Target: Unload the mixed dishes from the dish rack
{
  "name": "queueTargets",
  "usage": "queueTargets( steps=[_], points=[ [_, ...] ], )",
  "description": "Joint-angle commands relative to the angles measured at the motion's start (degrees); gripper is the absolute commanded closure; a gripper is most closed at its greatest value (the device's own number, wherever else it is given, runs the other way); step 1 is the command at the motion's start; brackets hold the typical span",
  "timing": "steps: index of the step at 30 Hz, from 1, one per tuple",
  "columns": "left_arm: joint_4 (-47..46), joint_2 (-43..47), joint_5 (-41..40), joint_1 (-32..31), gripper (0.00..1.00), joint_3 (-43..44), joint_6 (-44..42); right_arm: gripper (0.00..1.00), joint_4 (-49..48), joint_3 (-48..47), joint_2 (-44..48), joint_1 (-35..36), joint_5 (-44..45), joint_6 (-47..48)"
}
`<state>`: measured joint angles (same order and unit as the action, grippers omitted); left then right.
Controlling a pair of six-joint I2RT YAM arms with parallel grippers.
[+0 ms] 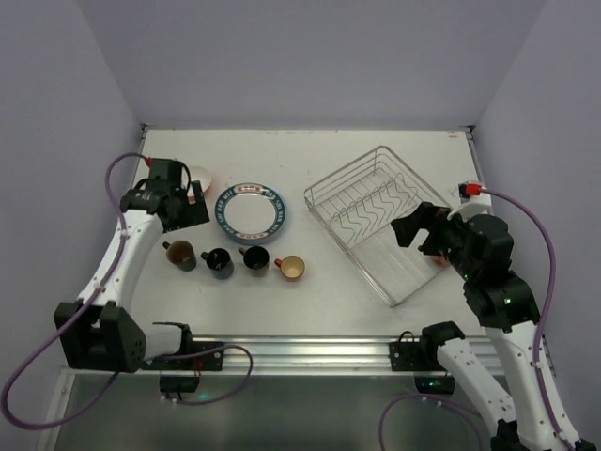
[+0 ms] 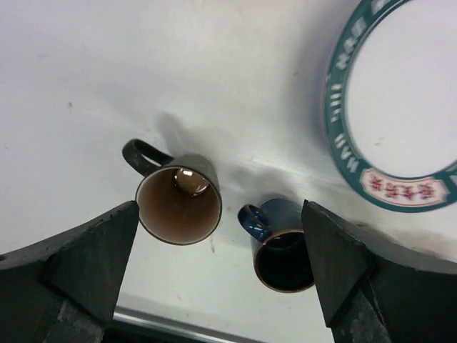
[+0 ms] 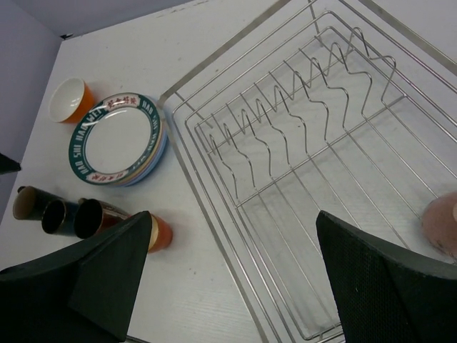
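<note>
The silver wire dish rack (image 1: 376,218) stands right of centre; no dish shows in its zigzag slots (image 3: 300,136). A pinkish round thing (image 3: 443,225) sits at its right edge, cut off by the frame. The plates (image 1: 249,211) are stacked on the table, the patterned-rim one on top. The orange bowl (image 1: 201,177) is behind them. The brown (image 1: 180,255), blue (image 1: 218,262), black (image 1: 254,259) and orange (image 1: 291,269) mugs stand in a row. My left gripper (image 1: 192,202) is open and empty above the brown mug (image 2: 178,204) and the blue mug (image 2: 282,246). My right gripper (image 1: 423,235) is open and empty over the rack's near right part.
The table's near edge is an aluminium rail (image 1: 310,352). Purple walls close in the back and both sides. A purple cable (image 1: 526,211) loops by the right arm.
</note>
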<state>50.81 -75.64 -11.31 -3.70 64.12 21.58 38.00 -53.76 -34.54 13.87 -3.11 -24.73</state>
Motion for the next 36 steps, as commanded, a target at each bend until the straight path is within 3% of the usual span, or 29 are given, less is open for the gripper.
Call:
queueTargets(
  steps=[1,6,9,15,22,27,36],
  points=[
    [-2.37,10.57,-0.11,0.45,0.00,1.81,-0.49,0.01,-0.82,-0.56,-0.96,0.28,4.42,-2.15],
    [-13.09,25.85,1.81,0.45,0.00,-4.25,-1.97,0.01,0.32,-0.47,-4.38,0.19,12.76,-5.67],
    [-16.61,31.31,3.57,0.36,0.00,-8.47,-2.34,0.01,1.46,0.32,-7.37,0.11,19.95,-9.35],
    [-20.05,39.15,2.19,-0.68,0.00,-15.15,-1.54,0.01,1.46,1.72,-12.12,-2.26,26.31,-17.80],
    [-19.87,42.24,-3.19,-7.97,0.00,-18.77,-0.75,0.01,1.90,1.55,-19.24,-11.31,28.34,-18.25],
    [-19.87,40.48,-4.42,-11.32,0.00,-18.59,-0.84,0.01,2.17,1.99,-21.70,-13.60,31.68,-17.72],
    [-19.96,41.45,-4.69,-14.31,0.00,-19.64,-0.58,0.01,-0.38,1.81,-26.45,-17.47,28.87,-15.78]
  ],
)
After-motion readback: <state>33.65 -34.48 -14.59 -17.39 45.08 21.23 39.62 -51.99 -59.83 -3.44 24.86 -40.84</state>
